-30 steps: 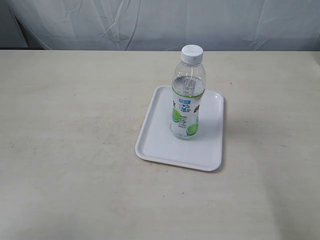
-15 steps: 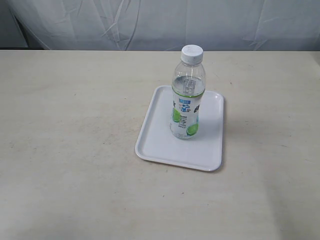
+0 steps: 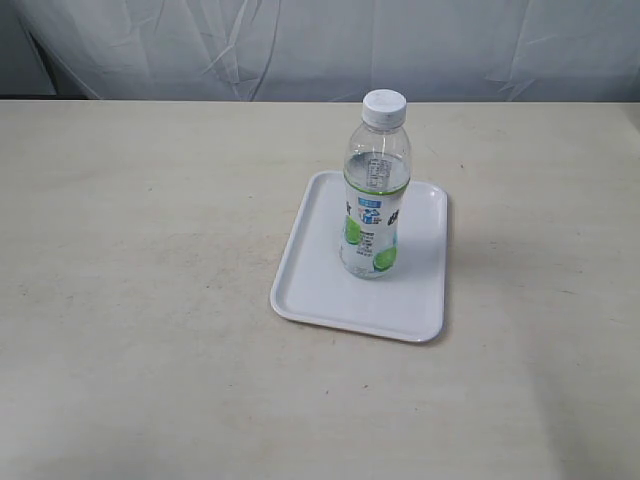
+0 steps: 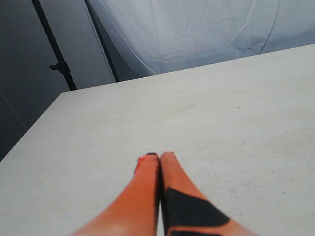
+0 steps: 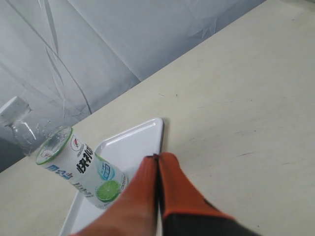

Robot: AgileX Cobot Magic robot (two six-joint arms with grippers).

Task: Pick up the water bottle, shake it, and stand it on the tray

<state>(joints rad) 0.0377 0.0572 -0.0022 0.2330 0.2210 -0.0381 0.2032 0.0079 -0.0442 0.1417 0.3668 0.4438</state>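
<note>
The water bottle (image 3: 374, 190) stands upright on the white tray (image 3: 310, 290) in the exterior view, white cap on top and its lime label facing the camera. Neither arm appears in that view. In the right wrist view the bottle (image 5: 74, 167) stands on the tray (image 5: 140, 137), and my right gripper (image 5: 156, 157) is shut with nothing in it, its orange fingers pressed together over the tray's edge, apart from the bottle. My left gripper (image 4: 156, 156) is shut and empty above bare table, with no task object in its view.
The beige table (image 3: 130, 250) stretches wide on both sides of the tray. A white curtain (image 3: 320, 45) hangs behind the far edge. A dark pole (image 4: 54, 49) stands off the table's corner in the left wrist view.
</note>
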